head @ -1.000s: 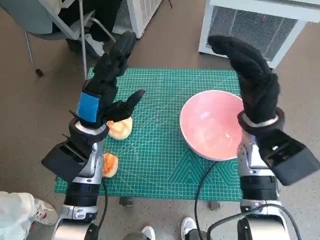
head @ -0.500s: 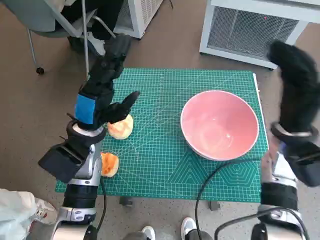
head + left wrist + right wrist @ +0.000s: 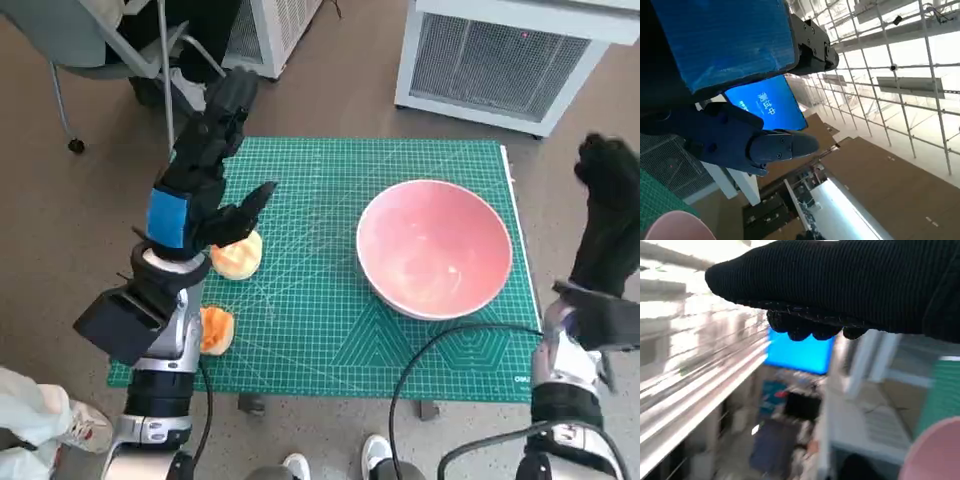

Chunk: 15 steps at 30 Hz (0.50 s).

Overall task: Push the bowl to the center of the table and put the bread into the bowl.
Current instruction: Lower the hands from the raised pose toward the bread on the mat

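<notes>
Bowl (image 3: 434, 247) sat right of center on the worktop (image 3: 310, 330), not yet pushed. Right hand (image 3: 607, 222) was off the right edge, holding nothing; fingers looked curled, likely staged to shove the bowl leftward. Left hand (image 3: 205, 170) hovered released over one bread (image 3: 238, 256); second bread (image 3: 216, 328) lay near the front-left edge.
</notes>
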Available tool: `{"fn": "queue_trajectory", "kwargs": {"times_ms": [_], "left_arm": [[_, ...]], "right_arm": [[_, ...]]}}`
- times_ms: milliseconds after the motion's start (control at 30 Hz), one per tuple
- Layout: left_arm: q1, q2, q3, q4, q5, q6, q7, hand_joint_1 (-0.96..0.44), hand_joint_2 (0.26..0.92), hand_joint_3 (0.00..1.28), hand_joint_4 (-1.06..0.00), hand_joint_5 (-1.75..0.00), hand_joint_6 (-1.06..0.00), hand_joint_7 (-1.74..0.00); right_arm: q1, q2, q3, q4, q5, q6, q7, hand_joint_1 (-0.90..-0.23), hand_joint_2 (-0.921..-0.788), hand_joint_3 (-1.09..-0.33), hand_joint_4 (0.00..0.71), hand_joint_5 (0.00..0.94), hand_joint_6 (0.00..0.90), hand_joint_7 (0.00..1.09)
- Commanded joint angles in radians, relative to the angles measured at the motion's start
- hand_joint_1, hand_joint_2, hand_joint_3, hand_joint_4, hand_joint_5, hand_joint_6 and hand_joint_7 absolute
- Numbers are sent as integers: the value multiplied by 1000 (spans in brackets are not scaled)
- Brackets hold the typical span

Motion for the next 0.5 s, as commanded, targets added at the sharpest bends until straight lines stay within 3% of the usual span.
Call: {"fn": "queue_trajectory", "kwargs": {"times_ms": [33, 233, 500], "left_arm": [[11, 4, 8, -7, -6, 11, 7, -490, 921, 329, -245, 0, -338, -11], [12, 9, 10, -12, -8, 22, 6, -489, 921, 330, -245, 0, -339, -10], [18, 18, 15, -26, -14, 36, 0, -479, 921, 330, -245, 0, -340, -10]], "right_arm": [[11, 36, 4, 71, 5, 42, -22, -452, -921, -974, 179, 10, -1, 425], [-11, 70, 4, 145, 17, 90, -21, -446, -921, -969, 193, 17, -1, 463], [-64, 94, -22, 259, 63, 194, 57, -492, -921, -899, 201, 16, 0, 488]]}}
